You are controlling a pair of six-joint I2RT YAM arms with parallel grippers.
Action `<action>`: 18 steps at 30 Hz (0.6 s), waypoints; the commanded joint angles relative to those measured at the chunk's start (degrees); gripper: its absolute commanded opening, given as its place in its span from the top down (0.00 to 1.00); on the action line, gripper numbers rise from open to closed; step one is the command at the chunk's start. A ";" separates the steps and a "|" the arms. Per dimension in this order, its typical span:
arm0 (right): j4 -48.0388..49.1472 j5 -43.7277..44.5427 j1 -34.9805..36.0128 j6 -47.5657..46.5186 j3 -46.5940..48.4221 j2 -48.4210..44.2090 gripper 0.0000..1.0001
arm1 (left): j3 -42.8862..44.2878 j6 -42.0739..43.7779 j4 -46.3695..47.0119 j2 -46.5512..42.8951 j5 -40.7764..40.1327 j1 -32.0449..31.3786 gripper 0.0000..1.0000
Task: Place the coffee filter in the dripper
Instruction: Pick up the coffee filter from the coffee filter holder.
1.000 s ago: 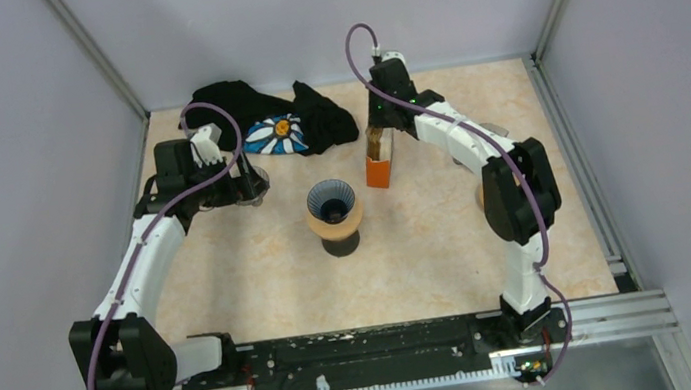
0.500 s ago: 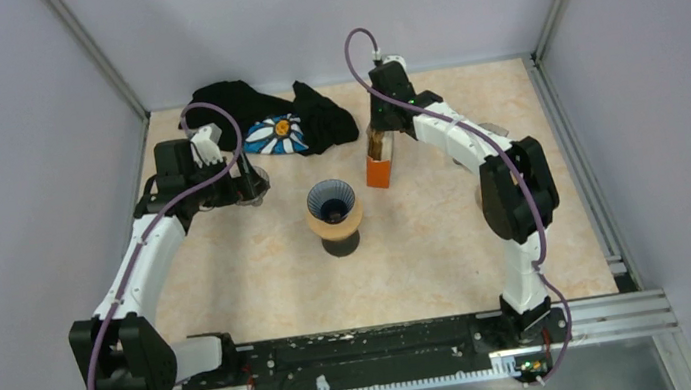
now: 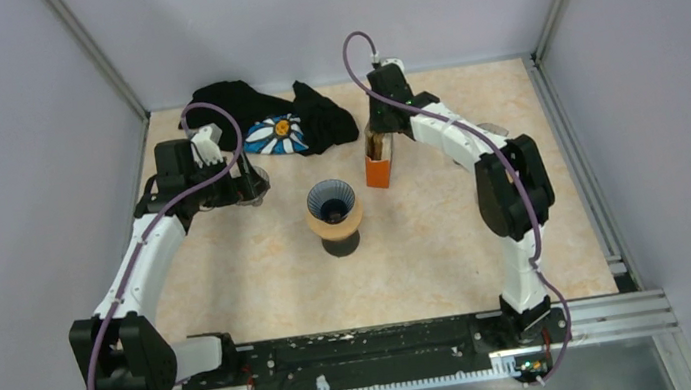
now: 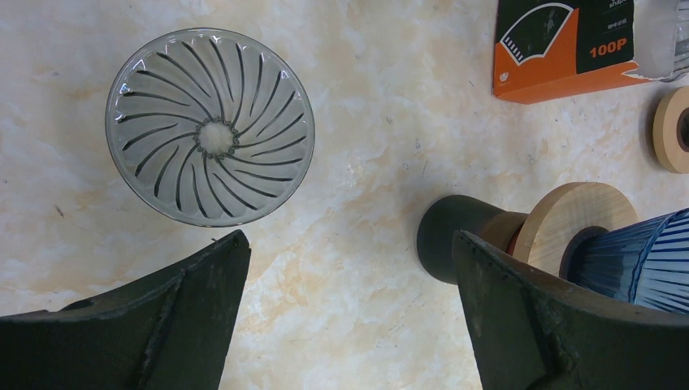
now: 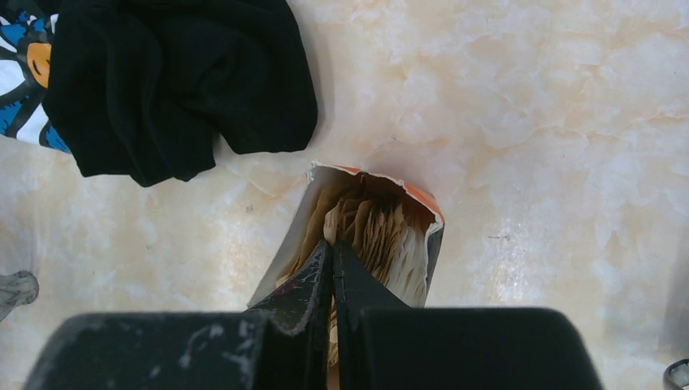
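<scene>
Right hand (image 5: 332, 244) clenches shut in the filter box (image 3: 378, 173), upper centre, among the coffee filters (image 5: 382, 231); lift straight, slowly, so one sheet peels free. Left hand (image 4: 349, 236) hangs released.

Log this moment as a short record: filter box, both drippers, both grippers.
filter box: upright, top torn open, paper filters inside
glass dripper: on the table, empty
blue dripper: on a wooden stand, mid-table, no filter seen
left gripper: open, above the table beside the glass dripper
right gripper: shut, tips inside the filter box; pinching a filter or not, cannot tell
</scene>
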 commanded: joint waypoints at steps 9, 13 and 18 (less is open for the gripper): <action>0.05 -0.92 0.20 -2.02 2.55 -6.23 1.00 | -0.52 0.18 1.24 0.04 1.22 0.45 0.01; 0.22 -2.34 0.20 -2.40 2.15 -8.30 1.00 | -0.49 0.18 1.17 0.07 1.28 0.49 0.01; 0.94 -4.29 0.20 -2.73 1.50 -9.73 0.99 | -0.52 0.17 1.18 0.01 1.33 0.49 0.01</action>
